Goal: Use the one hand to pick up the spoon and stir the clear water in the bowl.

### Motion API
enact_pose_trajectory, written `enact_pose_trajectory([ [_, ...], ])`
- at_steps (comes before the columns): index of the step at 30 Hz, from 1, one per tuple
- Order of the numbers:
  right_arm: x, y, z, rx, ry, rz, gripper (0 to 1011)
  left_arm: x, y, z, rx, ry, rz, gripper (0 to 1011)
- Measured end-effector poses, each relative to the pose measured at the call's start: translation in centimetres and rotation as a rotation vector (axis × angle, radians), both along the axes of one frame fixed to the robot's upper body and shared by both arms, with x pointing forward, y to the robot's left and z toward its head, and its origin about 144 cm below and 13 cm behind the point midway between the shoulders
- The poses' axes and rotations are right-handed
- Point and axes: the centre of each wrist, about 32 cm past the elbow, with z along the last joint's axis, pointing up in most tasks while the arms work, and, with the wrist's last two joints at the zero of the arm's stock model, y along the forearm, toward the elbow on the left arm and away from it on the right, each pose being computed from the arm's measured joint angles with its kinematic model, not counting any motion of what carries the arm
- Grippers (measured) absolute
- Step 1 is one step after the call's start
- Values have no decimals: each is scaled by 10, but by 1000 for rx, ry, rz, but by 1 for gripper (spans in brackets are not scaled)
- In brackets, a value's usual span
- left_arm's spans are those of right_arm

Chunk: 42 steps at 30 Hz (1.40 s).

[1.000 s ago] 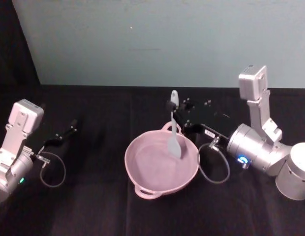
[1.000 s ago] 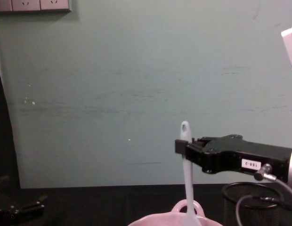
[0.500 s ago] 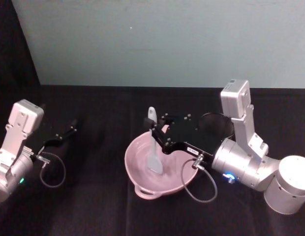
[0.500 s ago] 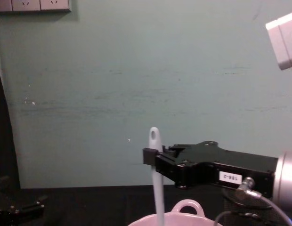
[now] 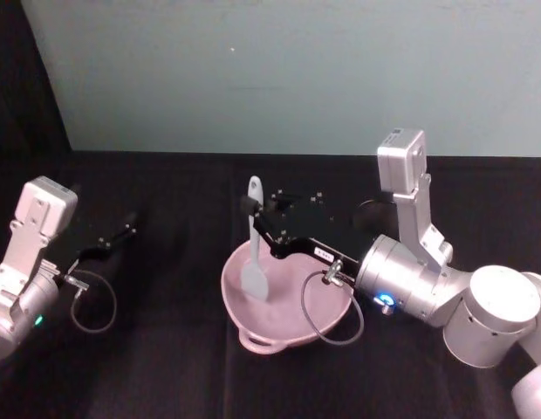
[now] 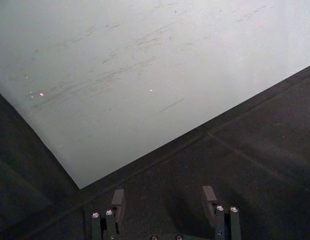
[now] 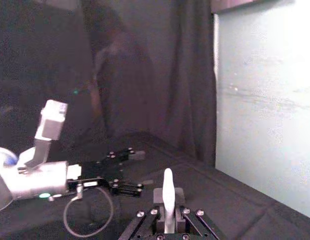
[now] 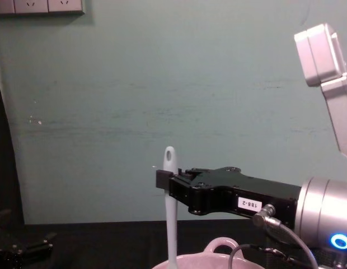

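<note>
So the right claw (image 5: pixel 249 206), clamped on the spoon (image 5: pixel 254 262), has swept leftward across the bowl (image 5: pixel 284 323) below; stirring's underway. Left claw (image 6: pixel 163 194) idles wide, well apart.

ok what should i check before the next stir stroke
1. Right tool shut on the spoon, high on its handle: ok.
2. Spoon close to upright in the chest view: ok.
3. Blade down inside the bowl: ok.
4. Blade actually in water: cannot tell, no water surface can be made out.
5. Right arm's cable off the bowl: cannot tell, in the head view it loops across the near rim.
6. Left tool open and parked far to the left of the bowl: ok.
</note>
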Motion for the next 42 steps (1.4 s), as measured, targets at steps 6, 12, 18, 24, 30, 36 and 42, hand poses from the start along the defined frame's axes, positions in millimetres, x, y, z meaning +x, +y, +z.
enact_pose_trajectory([
  [6,12,-7,-6,20,35,-50,114,0,0,0,0,0,0,1005],
  [12,19,-22,-6,20,34,-125,114,0,0,0,0,0,0,1005],
  [18,19,-37,-3,15,23,-170,114,0,0,0,0,0,0,1005],
  [24,15,-45,-2,7,15,-186,114,0,0,0,0,0,0,1005],
  [30,8,-47,1,-21,4,-175,114,0,0,0,0,0,0,1005],
  [36,0,-42,3,-48,-3,-136,114,0,0,0,0,0,0,1005],
  [42,-11,-30,0,-49,8,-79,114,0,0,0,0,0,0,1005],
])
